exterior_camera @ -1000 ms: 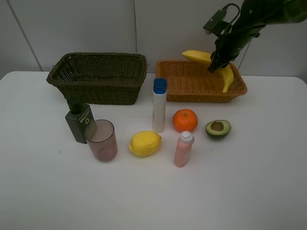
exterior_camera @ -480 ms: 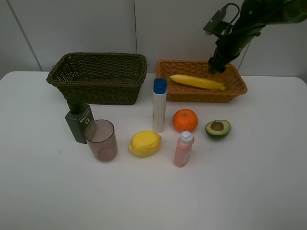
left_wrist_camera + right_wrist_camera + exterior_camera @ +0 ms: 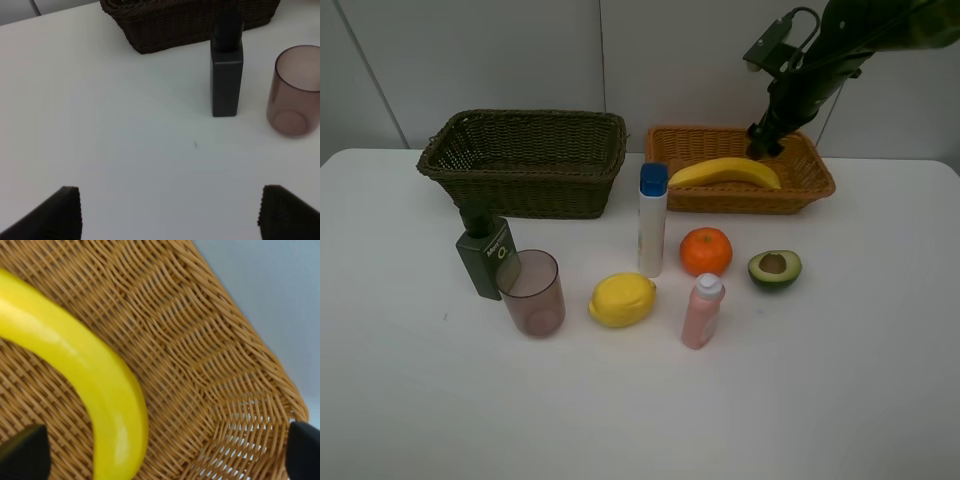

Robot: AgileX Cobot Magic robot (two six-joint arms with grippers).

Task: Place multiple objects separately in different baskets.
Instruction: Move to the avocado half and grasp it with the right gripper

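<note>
The front of the worktop (image 3: pixel 640 420) is bare from side to side, so a hand can come in low there. Ahead of the left hand (image 3: pixel 170 202), bare surface runs up to the pump bottle (image 3: pixel 485 255) and the tumbler (image 3: pixel 532 293), which stand just beside each other with only a narrow gap. The tall white bottle (image 3: pixel 652 220) and the orange (image 3: pixel 706 250) stand close together, and the pink bottle (image 3: pixel 702 312) crowds the orange's front. The avocado (image 3: pixel 775 269) has open room on its right. The banana (image 3: pixel 725 172) lies along the front of the tan basket (image 3: pixel 815 185).
</note>
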